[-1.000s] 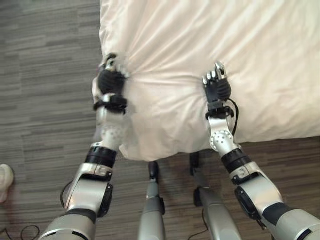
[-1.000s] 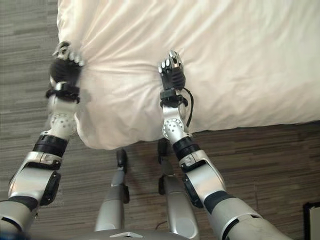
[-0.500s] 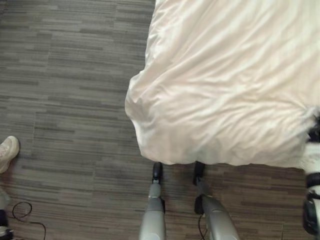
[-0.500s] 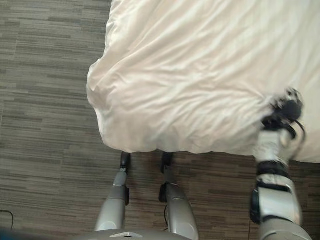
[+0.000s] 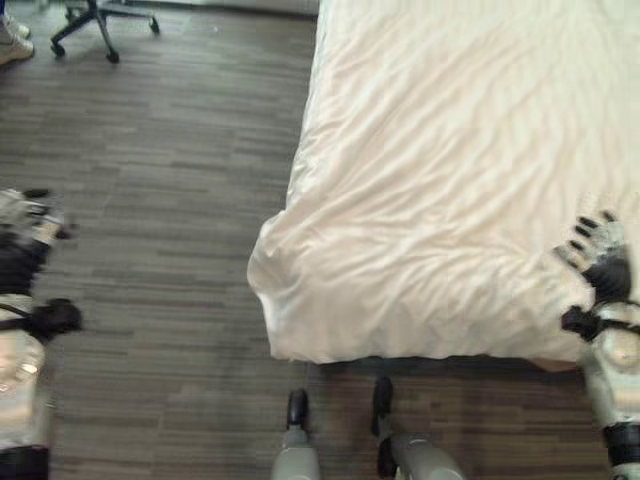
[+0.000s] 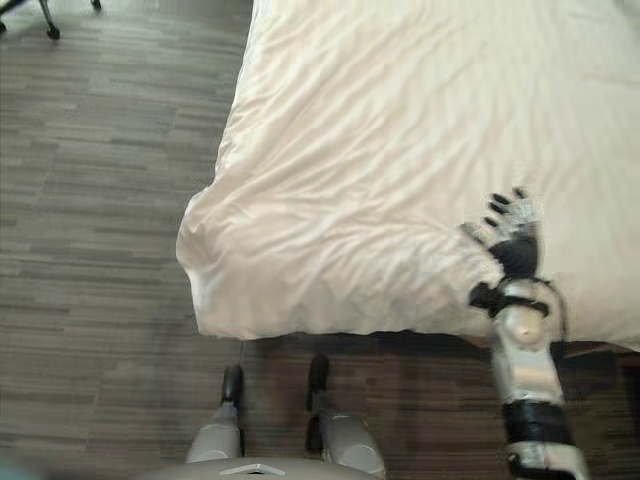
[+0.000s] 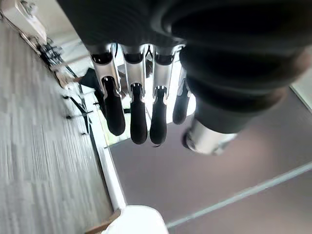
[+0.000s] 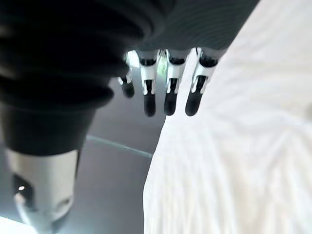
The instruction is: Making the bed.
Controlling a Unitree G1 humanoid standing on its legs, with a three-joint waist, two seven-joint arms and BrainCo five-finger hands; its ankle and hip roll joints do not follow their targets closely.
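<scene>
Left eye view: right hand [image 5: 597, 262] hovers over the cream duvet [image 5: 450, 180] near the bed's foot edge, fingers [image 8: 168, 92] spread, holding nothing. Left hand [image 5: 20, 250], fingers relaxed and empty, hangs over the floor [image 5: 150, 200], well apart from the duvet. Beyond stands a chair base [image 5: 95, 18].

Wrinkled cream cloth duvet [image 5: 450, 180], matt wood-grain floor [image 5: 160, 200]

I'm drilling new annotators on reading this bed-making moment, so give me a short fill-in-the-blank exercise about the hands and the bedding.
1. The right hand is over the cream duvet with its fingers ____.
2. The left hand hangs over the ____, apart from the bed.
3. The duvet's near corner hangs over the ____ of the bed.
4. By the far wall stands an office ____.

Missing words: open; floor; edge; chair
</scene>
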